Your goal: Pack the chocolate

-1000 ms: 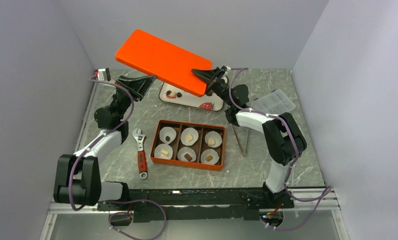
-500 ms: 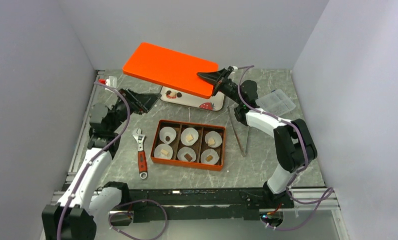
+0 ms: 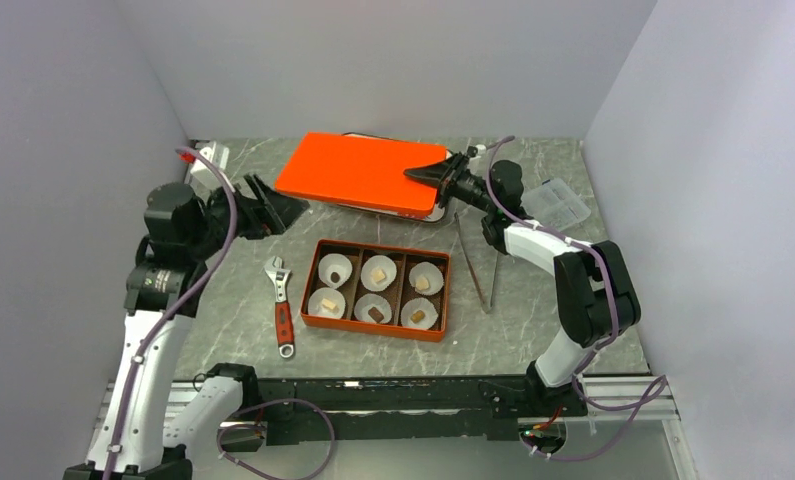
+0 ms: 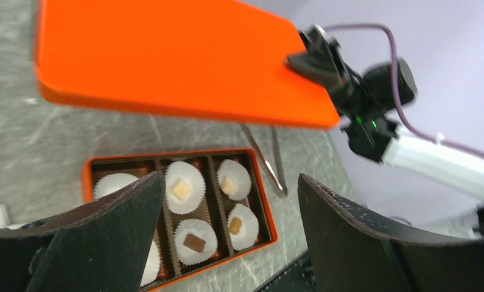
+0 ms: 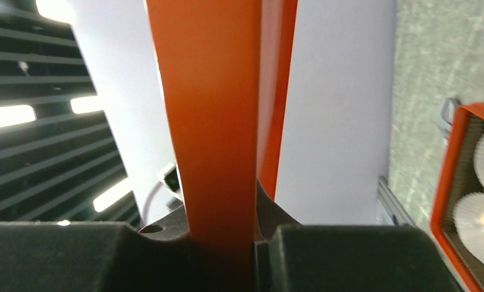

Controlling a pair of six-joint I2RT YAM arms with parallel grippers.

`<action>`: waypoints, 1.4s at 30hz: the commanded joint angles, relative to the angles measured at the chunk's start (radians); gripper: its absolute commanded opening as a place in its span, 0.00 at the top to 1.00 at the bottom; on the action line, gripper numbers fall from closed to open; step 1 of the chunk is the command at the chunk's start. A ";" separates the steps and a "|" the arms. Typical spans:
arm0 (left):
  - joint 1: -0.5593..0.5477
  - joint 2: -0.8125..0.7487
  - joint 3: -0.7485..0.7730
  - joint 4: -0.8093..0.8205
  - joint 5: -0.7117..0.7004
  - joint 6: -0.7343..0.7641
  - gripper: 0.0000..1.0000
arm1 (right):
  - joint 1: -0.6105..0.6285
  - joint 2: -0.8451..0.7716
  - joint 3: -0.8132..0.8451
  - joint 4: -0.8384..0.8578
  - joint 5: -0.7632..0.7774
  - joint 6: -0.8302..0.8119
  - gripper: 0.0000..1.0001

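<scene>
Small pieces of chocolate [image 3: 379, 275] sit one to each white paper cup in the orange box [image 3: 312, 283] at the table's middle. In the left wrist view a dark brown piece of chocolate [image 4: 195, 243] and cream ones lie in the box [image 4: 265, 210]. My right gripper [image 3: 435, 176] is shut on the right edge of the flat orange lid [image 3: 368, 172], which hangs nearly level behind the box. The lid's edge [image 5: 218, 121] stands clamped between the right gripper's [image 5: 227, 243] pads. My left gripper [image 3: 265, 206] is open and empty, left of the lid [image 4: 166, 55], apart from it.
A red-handled wrench [image 3: 284, 310] lies left of the box. Metal tweezers [image 3: 479, 262] lie to its right. A clear plastic case [image 3: 558, 203] sits at the back right. The white tray is almost wholly hidden under the lid.
The left gripper has opened, let go of the lid's left end and drawn back to the left. The right gripper has lowered the lid to nearly level.
</scene>
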 commanded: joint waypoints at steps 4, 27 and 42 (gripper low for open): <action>0.031 0.168 0.229 -0.364 -0.399 0.054 0.14 | 0.020 -0.083 -0.063 -0.063 -0.094 -0.202 0.91; 0.126 0.577 -0.025 -0.114 -0.180 0.069 0.18 | 0.182 -0.232 -0.332 -0.158 0.080 -0.482 0.88; 0.109 0.633 -0.130 -0.089 -0.088 0.121 0.18 | 0.186 -0.225 -0.432 -0.057 0.068 -0.461 0.87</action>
